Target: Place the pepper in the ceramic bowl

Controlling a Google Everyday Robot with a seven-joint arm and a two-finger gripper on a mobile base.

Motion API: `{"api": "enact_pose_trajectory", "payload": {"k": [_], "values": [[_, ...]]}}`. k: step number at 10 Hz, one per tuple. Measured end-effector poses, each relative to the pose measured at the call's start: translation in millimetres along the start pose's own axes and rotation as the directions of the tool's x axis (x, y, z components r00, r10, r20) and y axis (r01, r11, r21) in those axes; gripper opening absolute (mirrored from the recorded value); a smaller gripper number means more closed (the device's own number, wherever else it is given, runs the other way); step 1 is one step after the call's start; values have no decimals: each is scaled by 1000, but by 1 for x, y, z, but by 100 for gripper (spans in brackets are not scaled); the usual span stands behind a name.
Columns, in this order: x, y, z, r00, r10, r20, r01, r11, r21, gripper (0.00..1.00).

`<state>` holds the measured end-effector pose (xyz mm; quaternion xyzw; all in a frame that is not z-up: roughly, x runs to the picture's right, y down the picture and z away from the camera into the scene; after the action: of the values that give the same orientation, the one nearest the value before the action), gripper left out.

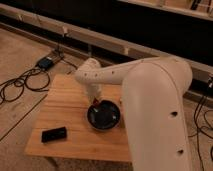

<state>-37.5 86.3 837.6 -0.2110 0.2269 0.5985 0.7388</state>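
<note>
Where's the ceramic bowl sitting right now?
In the camera view, the ceramic bowl sits near the middle of the wooden table, image-right of the flat black device, with the gripper over its far-left rim.

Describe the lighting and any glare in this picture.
Camera view: warm, dim light falls on the table; pale glare shows inside the glossy bowl; the wall behind is dark; the gripper hangs at the bowl's far-left rim.

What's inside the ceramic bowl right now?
The ceramic bowl shows only a dark glossy interior; no pepper is discernible. The gripper hangs over its back-left rim and covers that part, and the arm is just clear of its right edge.
</note>
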Motion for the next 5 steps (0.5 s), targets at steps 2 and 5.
{"api": "enact_pose_trajectory", "payload": {"k": [2,5], "values": [[20,-19,4,999,46,-23,-47,999,-2,2],[51,-33,13,995,73,-70,-74,997,-17,31]]}}
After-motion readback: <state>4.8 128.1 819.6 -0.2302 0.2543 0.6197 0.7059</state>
